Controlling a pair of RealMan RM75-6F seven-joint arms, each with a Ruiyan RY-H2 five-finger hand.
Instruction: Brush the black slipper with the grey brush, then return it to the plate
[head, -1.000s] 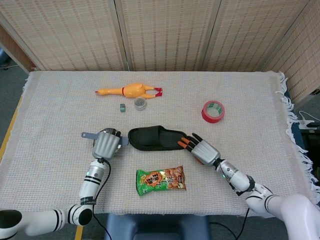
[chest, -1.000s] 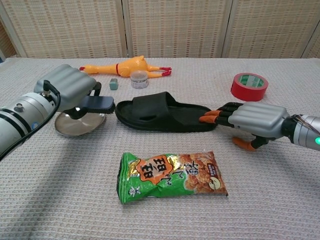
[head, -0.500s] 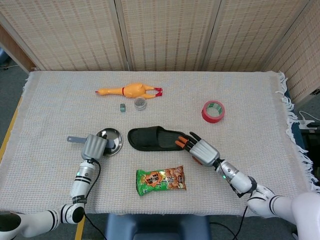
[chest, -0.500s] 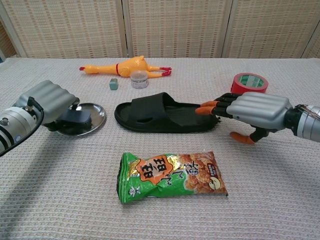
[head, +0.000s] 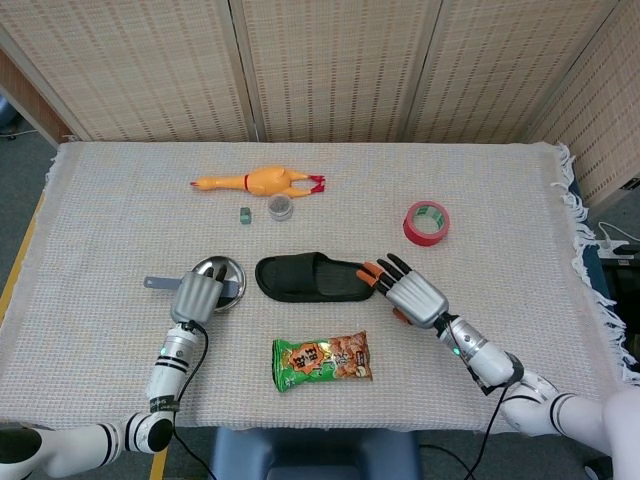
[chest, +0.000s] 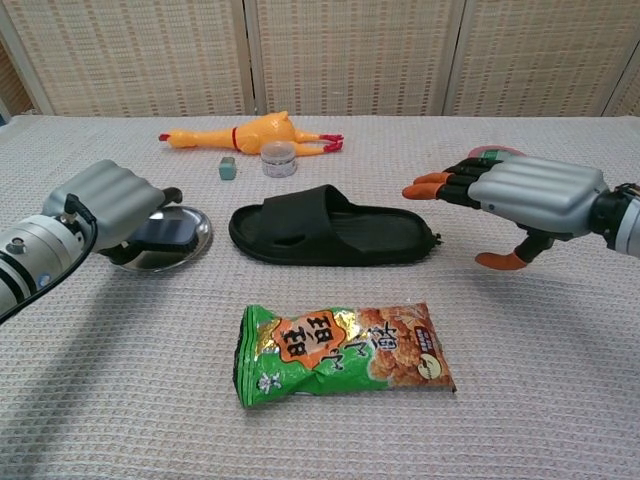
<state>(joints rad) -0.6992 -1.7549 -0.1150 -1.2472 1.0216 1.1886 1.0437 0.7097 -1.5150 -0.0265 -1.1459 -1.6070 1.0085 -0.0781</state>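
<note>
1. Brush (chest: 160, 232) now back over the plate (head: 228, 268) from beside the slipper (head: 310, 279), left hand (head: 196, 296) still clamped on it; only release left.
2. Right hand (chest: 530, 196) lifted clear of the slipper heel, fingers apart, empty.
3. Snack bag (head: 322, 361), tape roll (head: 426, 222), rubber chicken (head: 262, 182) nearby; nothing blocking.

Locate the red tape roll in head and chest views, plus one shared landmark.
Head view: red tape roll lies right of centre on the cloth, up and right of the black slipper.
Chest view: only a sliver of its rim shows at upper right, mostly hidden behind the right hand.
Shared landmark: the black slipper, mid-table in both views, with the tape beyond its right-hand end.
</note>
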